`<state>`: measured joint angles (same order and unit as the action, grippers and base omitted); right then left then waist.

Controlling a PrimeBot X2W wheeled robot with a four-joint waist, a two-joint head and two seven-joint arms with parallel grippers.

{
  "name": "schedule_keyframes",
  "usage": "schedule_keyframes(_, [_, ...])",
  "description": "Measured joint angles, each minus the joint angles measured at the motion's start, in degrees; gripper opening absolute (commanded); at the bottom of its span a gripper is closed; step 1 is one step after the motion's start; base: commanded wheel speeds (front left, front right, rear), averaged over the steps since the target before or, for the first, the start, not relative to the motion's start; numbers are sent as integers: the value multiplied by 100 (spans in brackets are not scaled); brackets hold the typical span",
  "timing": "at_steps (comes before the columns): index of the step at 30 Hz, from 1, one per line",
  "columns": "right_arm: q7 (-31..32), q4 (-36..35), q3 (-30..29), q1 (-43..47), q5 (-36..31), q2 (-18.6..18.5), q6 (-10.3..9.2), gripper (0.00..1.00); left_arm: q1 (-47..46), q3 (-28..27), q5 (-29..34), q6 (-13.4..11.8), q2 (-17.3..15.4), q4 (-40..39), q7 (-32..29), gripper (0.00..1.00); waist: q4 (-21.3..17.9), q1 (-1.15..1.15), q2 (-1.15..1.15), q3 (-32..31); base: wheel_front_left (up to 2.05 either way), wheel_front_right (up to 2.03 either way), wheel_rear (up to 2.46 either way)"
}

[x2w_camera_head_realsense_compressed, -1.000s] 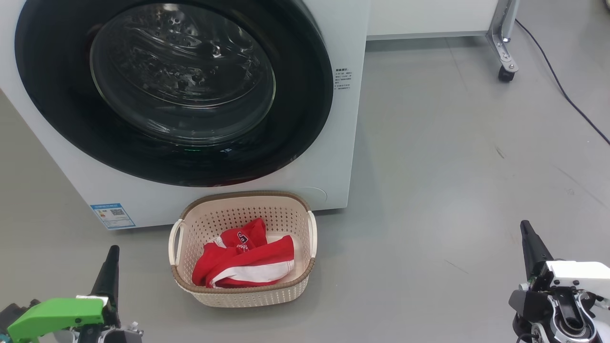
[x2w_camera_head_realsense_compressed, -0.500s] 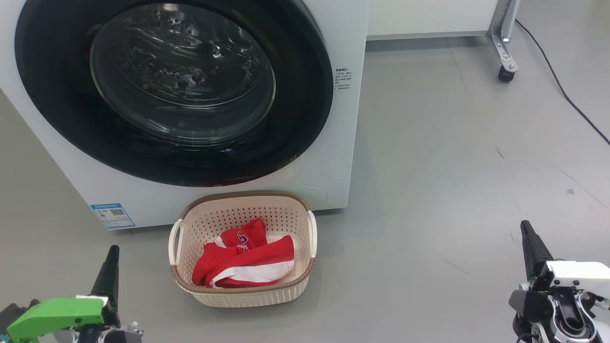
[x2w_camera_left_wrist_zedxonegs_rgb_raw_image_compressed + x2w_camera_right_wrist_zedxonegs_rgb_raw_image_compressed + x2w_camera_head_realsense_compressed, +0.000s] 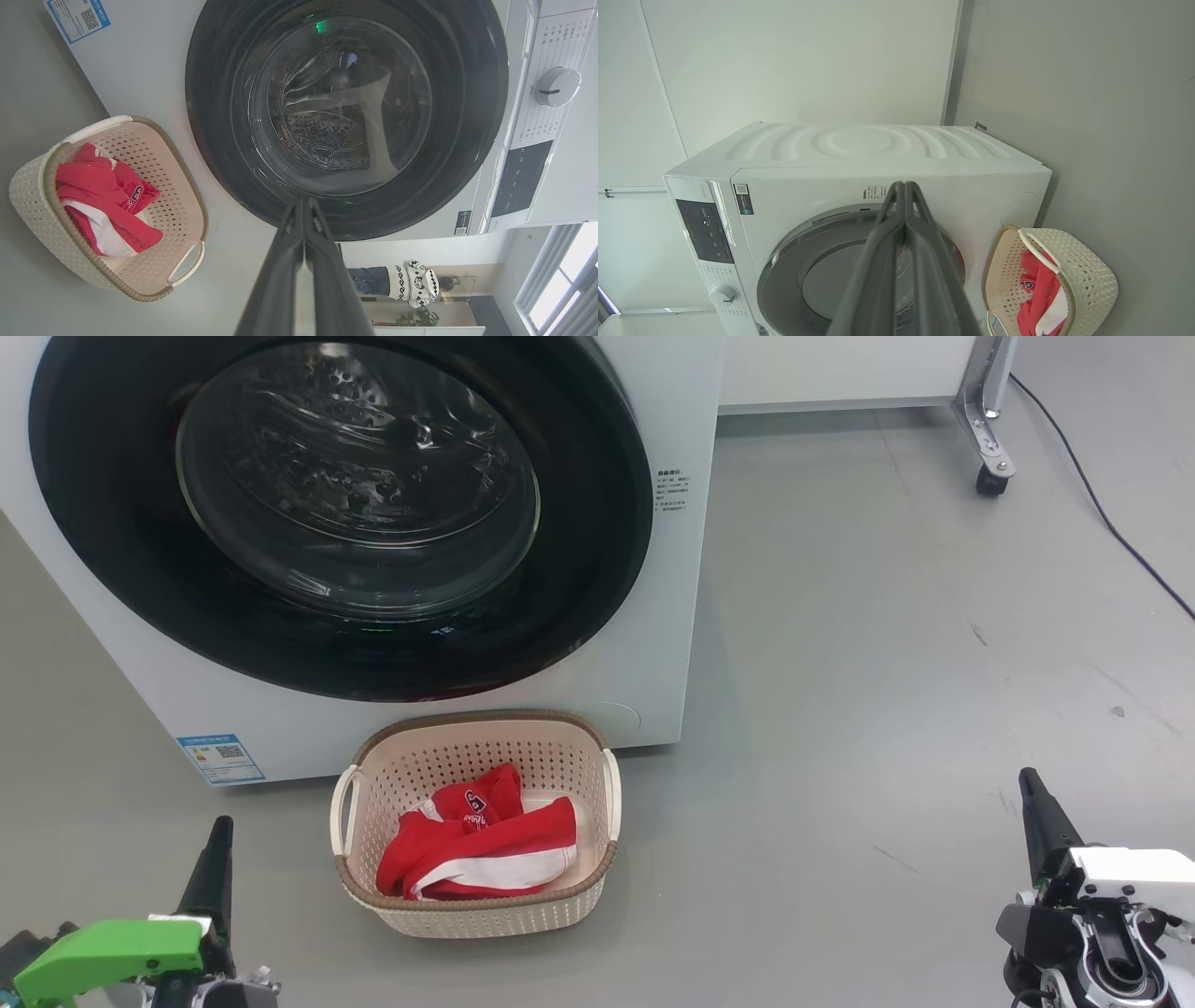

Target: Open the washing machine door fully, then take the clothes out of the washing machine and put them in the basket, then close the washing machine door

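Note:
The washing machine (image 3: 691, 411) fills the upper left of the head view, and its round black door (image 3: 103, 541) lies flat against the white front, shut. The door (image 3: 224, 154) also faces my left wrist camera, with the steel drum behind the glass. On the floor before the machine stands the cream basket (image 3: 476, 915) with the red clothes (image 3: 485, 849) inside it. My left gripper (image 3: 219, 835) rests low at the left of the basket, shut and empty. At the lower right, well away from the basket, my right gripper (image 3: 1030, 784) is shut and empty.
Grey floor spreads to the right of the machine. A metal leg on a caster (image 3: 990, 476) and a dark cable (image 3: 1111, 523) lie at the far right. A person (image 3: 397, 282) stands far off in the left wrist view. The basket (image 3: 1083, 275) shows beside the machine (image 3: 859, 149).

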<state>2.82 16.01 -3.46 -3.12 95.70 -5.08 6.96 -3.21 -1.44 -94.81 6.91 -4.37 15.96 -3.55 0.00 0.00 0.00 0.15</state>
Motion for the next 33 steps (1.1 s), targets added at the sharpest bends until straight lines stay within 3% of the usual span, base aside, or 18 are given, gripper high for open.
schedule_keyframes(33, [25, -5, -21, 0, -1, 9, 1, 0, 0, -13, 1, 1, 10, -11, -43, 0, 0, 0, 0, 1, 0, 0, 0])
